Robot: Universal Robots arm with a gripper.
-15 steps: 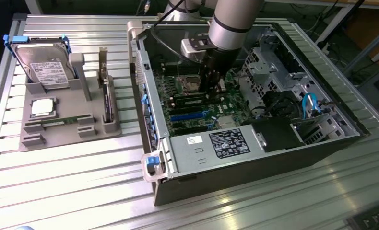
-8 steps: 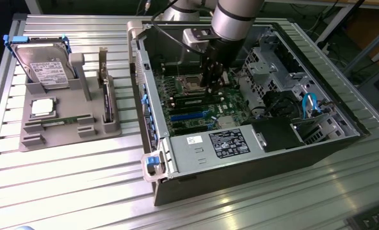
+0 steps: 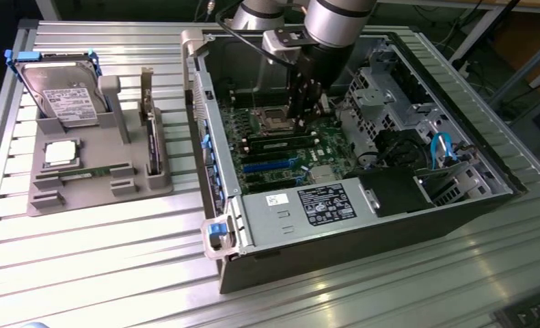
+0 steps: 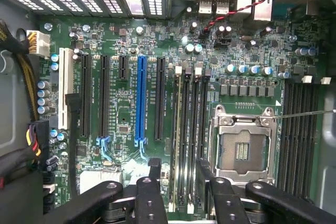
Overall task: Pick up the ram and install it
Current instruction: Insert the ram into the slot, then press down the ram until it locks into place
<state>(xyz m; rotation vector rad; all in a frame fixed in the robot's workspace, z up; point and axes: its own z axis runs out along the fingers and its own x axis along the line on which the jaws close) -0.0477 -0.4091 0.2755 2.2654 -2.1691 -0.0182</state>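
Right up at the lens: wide-open jaws, black, with nothing gripped between them. Hanging low over the green motherboard (image 4: 121, 129), directly above the row of dark memory slots (image 4: 191, 124). Just beside those slots, the open silver CPU socket (image 4: 242, 148). On the other side, a long blue expansion slot (image 4: 140, 98) among black ones, plus a white slot (image 4: 65, 87). Further back, a twisted red-and-black wire (image 4: 247, 9) across the board's edge, near the perforated wall of the case.

Over to the exterior view: arm (image 3: 329, 27) plunged straight down into the open computer case (image 3: 343, 266), flat on its side on the ribbed metal bench (image 3: 106, 273). Dark wrist section right over the middle of the board, close to the socket. Inside the case, toward the front, a power supply (image 3: 320, 205) with a labelled top; to the exterior view's right, a loop of blue cable (image 3: 443, 147).

And the ram (image 3: 92, 172)? Out on the bench, well apart from the jaws, to the exterior view's left of the case. Sitting in a groove of the grey holder (image 3: 97, 198), untouched, just in front of a square silver processor (image 3: 60, 152). Same holder, further back: silver hard drive (image 3: 65, 96) with blue tabs. Along the holder's case-side edge, a dark expansion card (image 3: 152, 133), upright on its edge.
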